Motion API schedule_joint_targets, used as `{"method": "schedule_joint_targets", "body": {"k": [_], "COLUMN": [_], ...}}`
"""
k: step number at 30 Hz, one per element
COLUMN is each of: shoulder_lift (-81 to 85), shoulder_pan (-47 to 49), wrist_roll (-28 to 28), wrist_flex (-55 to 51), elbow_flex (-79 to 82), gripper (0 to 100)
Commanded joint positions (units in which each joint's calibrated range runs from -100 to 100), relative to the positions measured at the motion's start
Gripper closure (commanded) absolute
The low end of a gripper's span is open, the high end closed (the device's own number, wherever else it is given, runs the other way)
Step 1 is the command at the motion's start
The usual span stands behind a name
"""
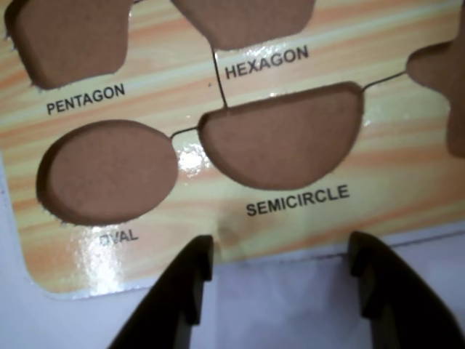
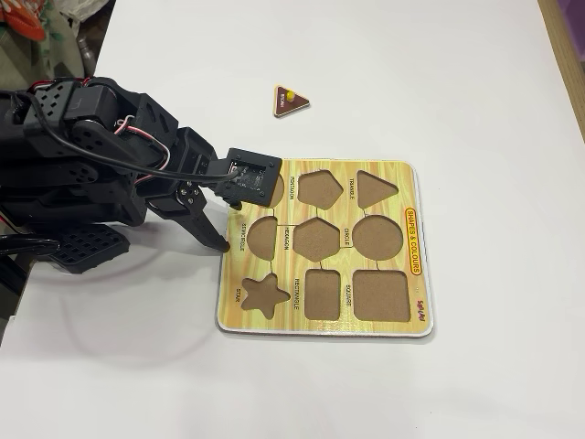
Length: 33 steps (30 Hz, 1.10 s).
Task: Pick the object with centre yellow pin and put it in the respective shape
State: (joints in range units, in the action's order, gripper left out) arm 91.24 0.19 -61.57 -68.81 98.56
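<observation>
From my wrist view, the pentagon recess (image 1: 69,40), the hexagon recess (image 1: 243,18) and a brown cut-out at the right (image 1: 443,87) run off the picture's edges. My two black fingers (image 1: 182,291) are cut by the bottom edge.

In the fixed view my wrist block hides the yellow wood-grain puzzle board's (image 2: 402,174) far-left corner and part of one recess. The lettering on the small dark-brown wooden triangle with a yellow knob (image 2: 289,100) is too small to read.

Board (image 2: 413,240) yellow-orange wood-grain, brown recesses, black labels. Triangle piece (image 2: 290,101) upper centre of fixed view: dark brown, pale edge, yellow knob. Gripper (image 1: 280,265) black. Table (image 2: 439,82) white, maybe greyish.
</observation>
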Motion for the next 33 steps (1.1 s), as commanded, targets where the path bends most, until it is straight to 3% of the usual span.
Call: {"method": "schedule_joint_targets", "body": {"k": [1, 7, 21, 33], "shoulder_lift": [-1.86, -6.97, -44.04, -57.60], "shoulder_pan": [-0.48, -0.48, -0.48, 0.50], "wrist_roll": [-0.56, -0.72, -0.72, -0.72], "wrist_flex": [-0.59, -0.51, -1.29, -1.37], "elbow_flex": [0.45, -3.24, -34.35, -49.10], "gripper": [79, 79, 79, 78]}}
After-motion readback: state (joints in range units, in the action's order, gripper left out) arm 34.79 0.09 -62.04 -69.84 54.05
